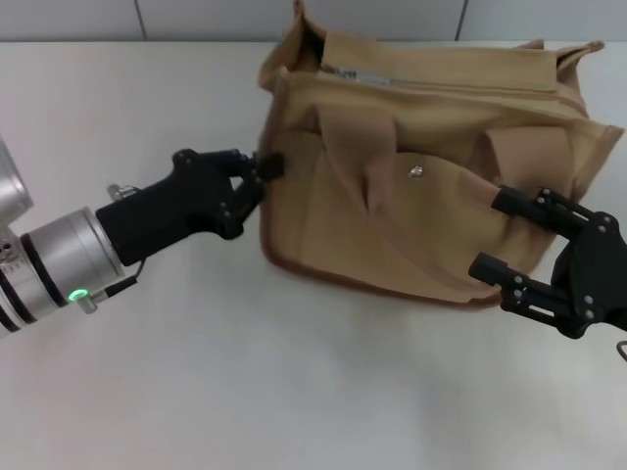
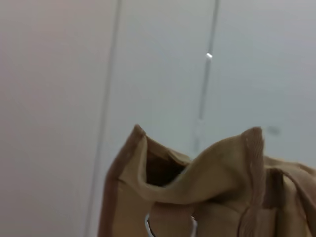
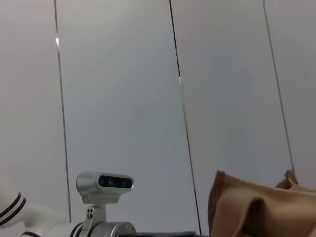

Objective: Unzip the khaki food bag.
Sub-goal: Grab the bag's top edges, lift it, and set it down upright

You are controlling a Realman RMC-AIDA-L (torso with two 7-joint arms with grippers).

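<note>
The khaki food bag (image 1: 431,166) stands on the white table, its front pocket with a silver snap (image 1: 416,172) facing me and two strap handles lying over the front. The silver zipper (image 1: 358,73) runs along the top, and the bag's left end gapes a little. My left gripper (image 1: 263,168) is at the bag's left end, fingers closed on its side edge. The left wrist view shows that end of the bag (image 2: 197,177) close up. My right gripper (image 1: 490,232) is open at the bag's front right corner. The bag's top corner shows in the right wrist view (image 3: 256,207).
The white table (image 1: 294,392) runs on in front of the bag and to its left. A grey panelled wall (image 1: 216,15) stands close behind the bag. The robot's left wrist camera (image 3: 104,186) shows in the right wrist view.
</note>
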